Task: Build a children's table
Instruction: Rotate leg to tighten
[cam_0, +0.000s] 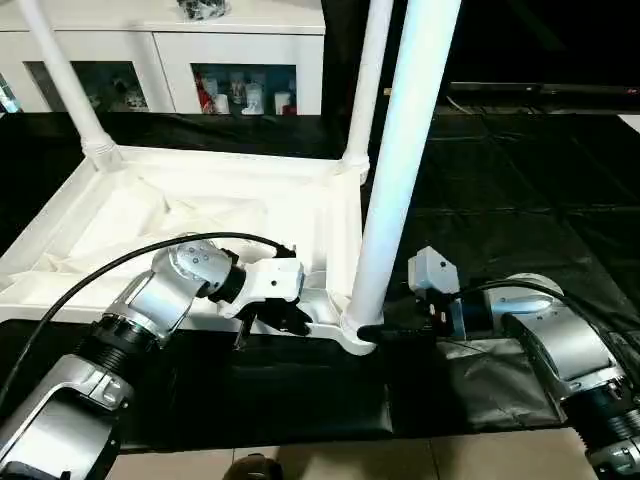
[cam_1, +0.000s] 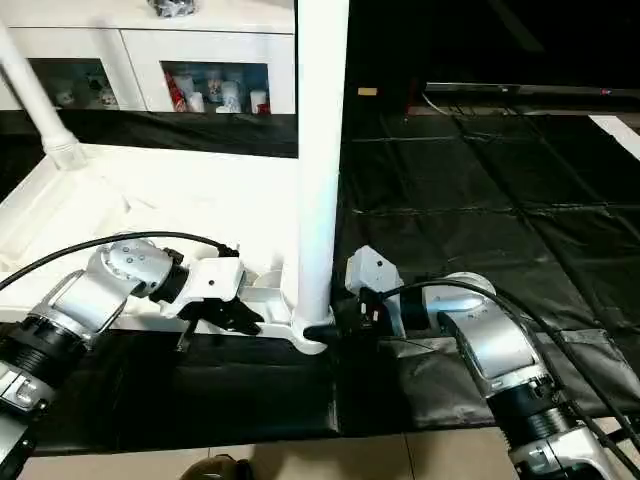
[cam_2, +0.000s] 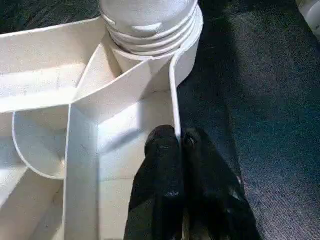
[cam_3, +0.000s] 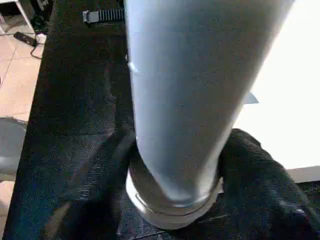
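Currently three legs (cam_0: 400, 170) upright in tabletop (cam_0: 150, 215); left hand (cam_2: 176, 142) pinching rim; right hand (cam_3: 175, 165) straddling near leg, grip uncertain.

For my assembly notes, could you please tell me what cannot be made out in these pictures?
- Near leg: its upper end is cut off by the top edge of both eye views.
- Near corner socket: how far the leg's thread is seated is hidden by the socket itself.
- Right gripper: whether its fingers press the leg is unclear in the right wrist view; the leg blocks them.
- Items in the cabinet: too small to identify.
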